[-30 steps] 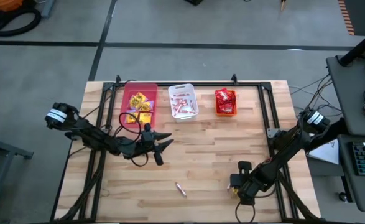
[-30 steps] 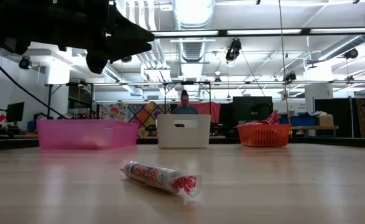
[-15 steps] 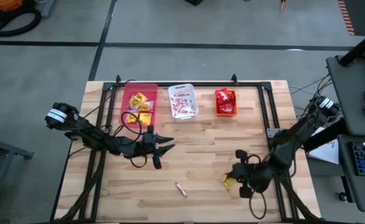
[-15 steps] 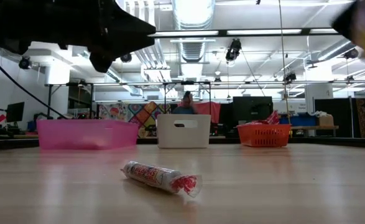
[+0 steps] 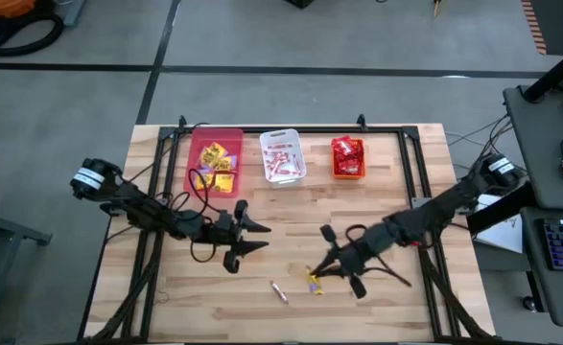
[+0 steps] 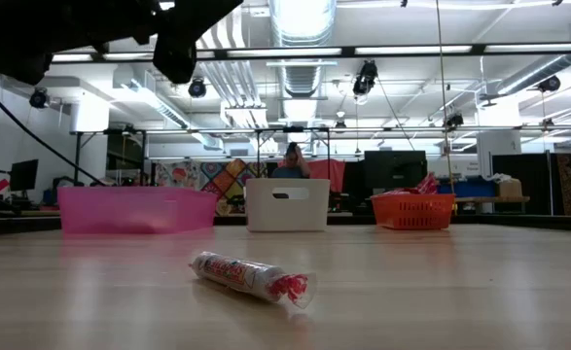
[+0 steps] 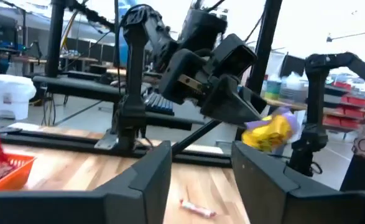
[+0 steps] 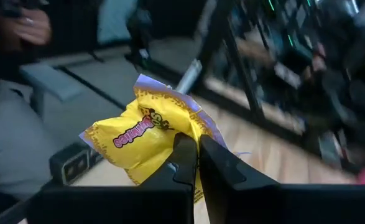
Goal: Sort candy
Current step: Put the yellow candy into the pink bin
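R hand (image 5: 317, 278) clamped on yellow candy (image 8: 146, 134), mid-desk; pink bin (image 5: 215, 144) lies far-left. L hand (image 5: 252, 237) apart, nearer bin.

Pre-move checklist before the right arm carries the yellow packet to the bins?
1. Right gripper shut on the yellow square candy packet: ok.
2. Packet lifted off the wooden table: ok.
3. Pink plastic bin already holding yellow packets: ok.
4. Left gripper between packet and pink bin, path blocked: not ok.
5. Left fingers empty: ok.
6. Pinkish-red candy stick unsorted on the table: not ok.
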Motion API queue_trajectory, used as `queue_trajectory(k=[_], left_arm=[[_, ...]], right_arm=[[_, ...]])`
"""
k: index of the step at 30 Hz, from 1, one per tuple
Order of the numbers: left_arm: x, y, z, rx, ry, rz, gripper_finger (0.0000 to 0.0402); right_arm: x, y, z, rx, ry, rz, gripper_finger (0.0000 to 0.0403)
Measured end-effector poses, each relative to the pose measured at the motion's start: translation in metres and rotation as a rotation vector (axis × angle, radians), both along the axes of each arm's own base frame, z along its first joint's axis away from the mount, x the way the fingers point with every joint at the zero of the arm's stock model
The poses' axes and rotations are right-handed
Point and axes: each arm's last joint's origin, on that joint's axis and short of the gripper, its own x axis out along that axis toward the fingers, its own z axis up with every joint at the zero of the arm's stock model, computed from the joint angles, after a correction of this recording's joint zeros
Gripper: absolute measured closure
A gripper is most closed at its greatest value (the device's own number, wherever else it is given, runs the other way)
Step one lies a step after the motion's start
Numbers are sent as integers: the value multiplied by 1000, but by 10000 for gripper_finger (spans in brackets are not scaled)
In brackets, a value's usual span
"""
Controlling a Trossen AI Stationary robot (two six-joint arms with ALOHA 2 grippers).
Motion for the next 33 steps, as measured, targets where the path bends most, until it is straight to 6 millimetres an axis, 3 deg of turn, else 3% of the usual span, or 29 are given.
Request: queue_trajectory(k=[6, 11, 19, 27, 33], left_arm=[[21, -9, 9, 29, -33, -19, 211], [44, -20, 5, 72, -31, -65, 197], [58, -30, -1, 91, -33, -238, 196], [82, -40, -1, 96, -51, -278, 196], [88, -44, 0, 111, -67, -324, 210]], right_arm=[[32, -19, -8, -8, -218, 186, 394], [47, -30, -12, -16, -256, 273, 394], [49, -30, -3, -54, -322, 321, 394], [52, -35, 0, -88, -352, 308, 394], [53, -38, -2, -95, -322, 294, 394]])
